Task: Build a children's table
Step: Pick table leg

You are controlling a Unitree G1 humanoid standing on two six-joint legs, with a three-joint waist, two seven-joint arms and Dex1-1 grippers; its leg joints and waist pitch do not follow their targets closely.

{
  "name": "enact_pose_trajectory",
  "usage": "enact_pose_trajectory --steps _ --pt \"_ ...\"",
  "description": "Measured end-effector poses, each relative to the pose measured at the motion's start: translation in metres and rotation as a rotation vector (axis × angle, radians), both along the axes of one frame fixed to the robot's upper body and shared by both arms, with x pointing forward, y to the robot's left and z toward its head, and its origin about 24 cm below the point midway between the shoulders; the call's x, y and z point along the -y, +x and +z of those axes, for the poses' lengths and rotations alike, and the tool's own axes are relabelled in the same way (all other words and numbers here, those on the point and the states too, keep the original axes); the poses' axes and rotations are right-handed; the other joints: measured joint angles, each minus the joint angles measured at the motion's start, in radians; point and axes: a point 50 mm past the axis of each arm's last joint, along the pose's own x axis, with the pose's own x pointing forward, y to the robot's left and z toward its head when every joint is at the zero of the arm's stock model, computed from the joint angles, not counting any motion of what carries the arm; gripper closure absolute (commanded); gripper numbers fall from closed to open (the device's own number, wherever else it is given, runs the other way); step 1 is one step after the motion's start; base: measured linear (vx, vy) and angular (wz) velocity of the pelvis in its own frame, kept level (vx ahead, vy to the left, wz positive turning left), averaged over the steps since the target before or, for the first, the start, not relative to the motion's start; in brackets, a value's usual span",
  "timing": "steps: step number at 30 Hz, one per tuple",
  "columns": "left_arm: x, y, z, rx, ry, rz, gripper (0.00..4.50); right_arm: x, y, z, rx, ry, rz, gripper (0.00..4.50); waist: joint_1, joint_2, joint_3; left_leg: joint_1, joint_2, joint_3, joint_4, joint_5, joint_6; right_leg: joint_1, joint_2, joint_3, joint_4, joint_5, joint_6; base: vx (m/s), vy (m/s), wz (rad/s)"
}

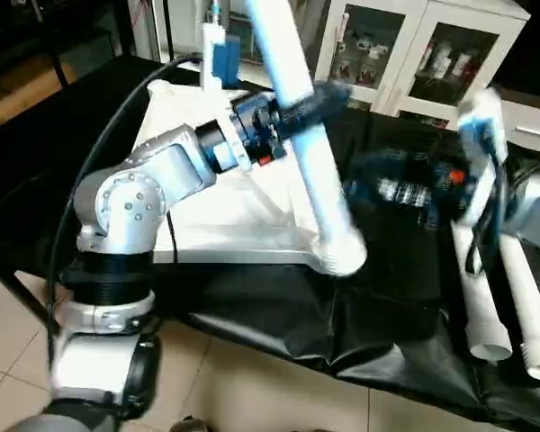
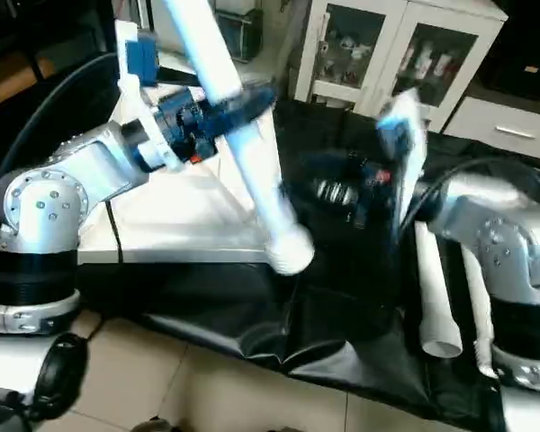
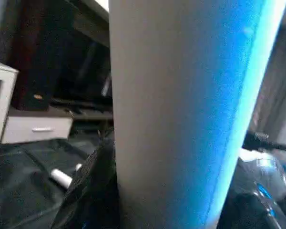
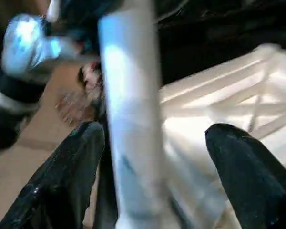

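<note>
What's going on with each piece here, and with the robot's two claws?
Tabletop: lying upside down on the black cloth, ribs facing up.
Held leg: tilted, lower end in the air by the tabletop's near corner.
Spare legs: lying loose on the cloth.
Left gripper: shut on the held leg.
Right gripper: open, its fingers still short of the held leg.

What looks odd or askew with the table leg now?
The leg held by the left gripper leans clearly, not square to the upturned tabletop, and its lower end hangs in the air by the near corner.
</note>
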Motion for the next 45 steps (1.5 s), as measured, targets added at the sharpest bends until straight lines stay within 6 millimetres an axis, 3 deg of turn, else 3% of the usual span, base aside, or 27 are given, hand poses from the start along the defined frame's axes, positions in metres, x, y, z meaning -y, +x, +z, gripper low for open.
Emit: enact_pose_trajectory --steps 15,29,45 --pt "0.013 -0.004 0.000 0.088 0.131 -0.152 2.73 -0.022 -0.003 -0.030 -0.072 -0.163 0.081 0.76 0.009 0.000 0.000 0.000 0.000 0.000 0.001 -0.001 -0.001 0.000 0.000 0.000 0.000 0.001 -0.001 0.000 0.000 0.00" --pt "0.025 -0.010 0.002 0.124 0.156 -0.253 2.73 -0.035 -0.005 -0.040 -0.041 -0.228 0.119 0.76 0.009 0.001 0.000 0.000 0.000 0.000 0.001 -0.002 -0.004 0.001 0.000 0.000 0.000 0.002 -0.002 0.000 0.000 0.00" --pt "0.027 -0.013 0.001 0.139 0.182 -0.294 2.73 -0.040 -0.009 -0.046 -0.047 -0.256 0.147 2.19 0.008 0.001 0.000 0.001 0.001 0.000 0.001 -0.002 -0.005 0.001 0.000 0.000 0.002 0.002 -0.002 0.000 0.000 0.00"
